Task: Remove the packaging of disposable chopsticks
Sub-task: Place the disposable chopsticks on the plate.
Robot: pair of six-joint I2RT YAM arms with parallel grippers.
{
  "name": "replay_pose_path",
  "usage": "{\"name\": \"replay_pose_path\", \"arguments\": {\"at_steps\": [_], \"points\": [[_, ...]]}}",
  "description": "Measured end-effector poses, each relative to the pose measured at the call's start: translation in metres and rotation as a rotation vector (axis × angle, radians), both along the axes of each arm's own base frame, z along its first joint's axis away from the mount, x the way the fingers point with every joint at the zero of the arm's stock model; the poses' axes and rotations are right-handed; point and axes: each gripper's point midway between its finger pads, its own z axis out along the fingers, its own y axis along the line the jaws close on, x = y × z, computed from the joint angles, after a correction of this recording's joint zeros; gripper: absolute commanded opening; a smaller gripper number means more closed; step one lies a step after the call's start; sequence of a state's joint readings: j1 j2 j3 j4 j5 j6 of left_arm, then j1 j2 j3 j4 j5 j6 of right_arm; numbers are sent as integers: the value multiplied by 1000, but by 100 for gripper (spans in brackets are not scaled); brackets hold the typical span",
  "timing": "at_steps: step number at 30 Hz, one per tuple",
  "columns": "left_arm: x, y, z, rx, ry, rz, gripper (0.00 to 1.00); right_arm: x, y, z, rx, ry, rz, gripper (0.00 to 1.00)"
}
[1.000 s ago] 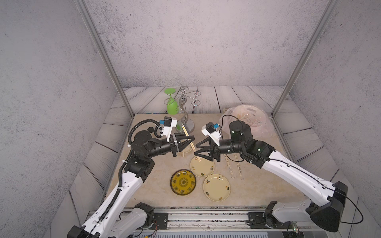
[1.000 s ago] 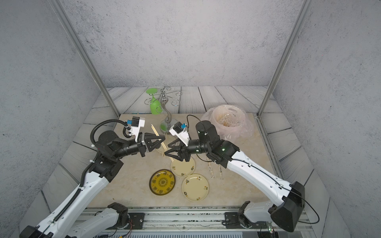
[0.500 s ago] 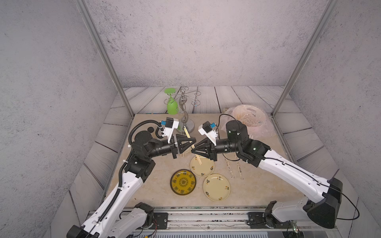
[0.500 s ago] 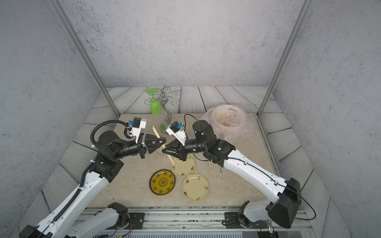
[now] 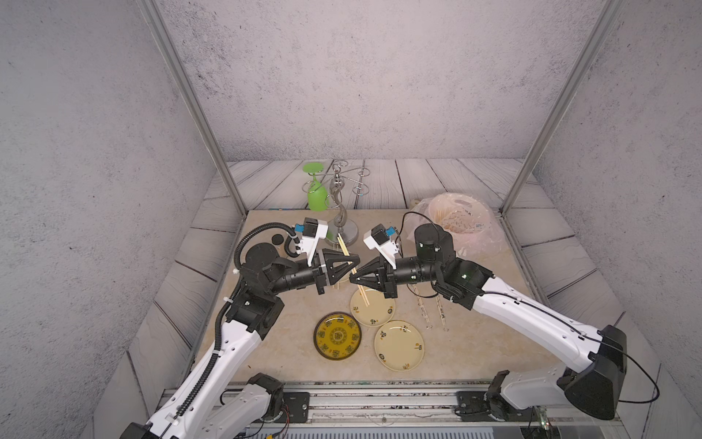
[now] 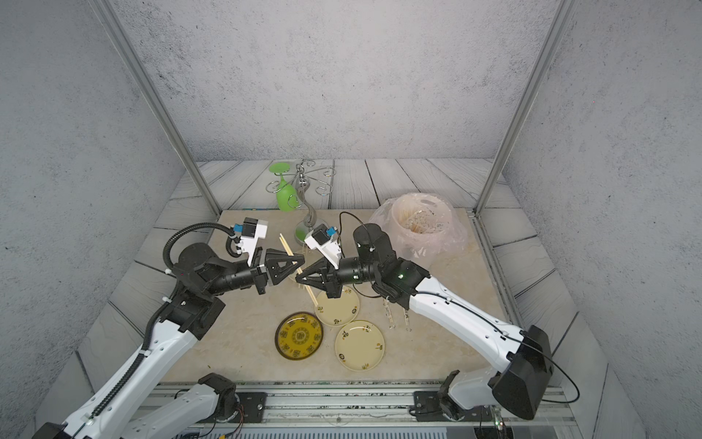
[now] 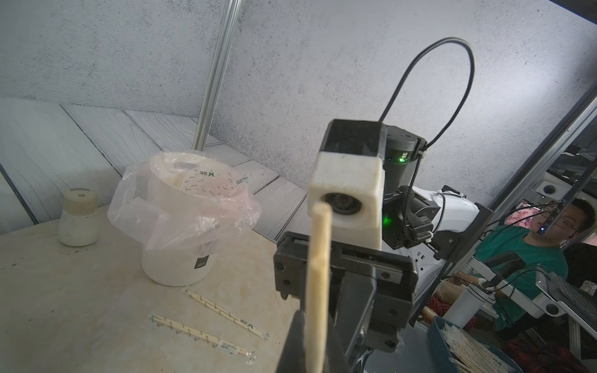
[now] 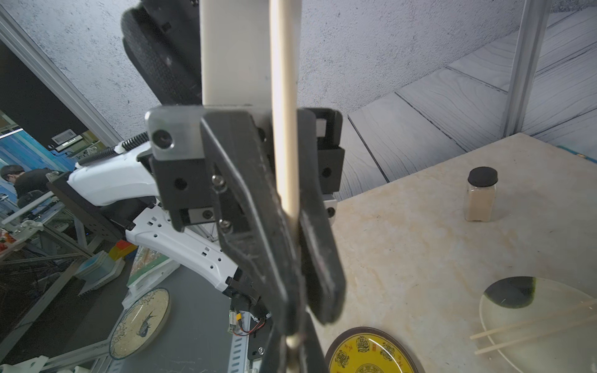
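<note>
Left end effector [image 5: 355,262] and right end effector [image 5: 351,279] are tip to tip, raised above the surface [image 5: 288,353]. Both are clamped on the same chopsticks [image 5: 343,245]. In the right wrist view the left's fingers [image 8: 245,200] pinch the stick partway along, and the right grips just beside them.

The chopsticks are tilted. One end pokes out past the left end effector toward the back wall. The other end comes out below the right end effector, in line with a cream plate [image 5: 380,315] in both top views.

Can't tell if any sleeve is on them; the wood looks bare in both wrist views.

Two wrapped pairs [image 7: 200,334] in clear printed sleeves lie flat on the surface, side by side, under the right arm behind its end effector. The white bin with pink bag [image 5: 459,224] sits well behind the right end effector.
</note>
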State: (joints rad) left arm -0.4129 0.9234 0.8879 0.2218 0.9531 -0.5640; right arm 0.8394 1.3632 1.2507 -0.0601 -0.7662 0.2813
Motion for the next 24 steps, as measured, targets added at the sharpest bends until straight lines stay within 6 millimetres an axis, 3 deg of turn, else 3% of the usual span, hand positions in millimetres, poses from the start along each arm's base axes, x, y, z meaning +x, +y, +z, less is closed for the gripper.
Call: {"name": "replay_pose_path", "arguments": {"at_steps": [4, 11, 17, 21, 24], "points": [[7, -1, -8, 7, 65, 20, 3, -1, 1, -6, 10, 79, 0, 0], [29, -10, -27, 23, 203, 28, 19, 10, 2, -20, 5, 264, -54, 0], [54, -9, -39, 50, 267, 108, 31, 6, 9, -33, -23, 408, -61, 0], [71, -4, -52, 60, 335, 162, 46, 9, 10, -47, -35, 484, -84, 0], [81, 2, -60, 60, 383, 198, 62, 15, 11, -62, -49, 549, -111, 0]]}}
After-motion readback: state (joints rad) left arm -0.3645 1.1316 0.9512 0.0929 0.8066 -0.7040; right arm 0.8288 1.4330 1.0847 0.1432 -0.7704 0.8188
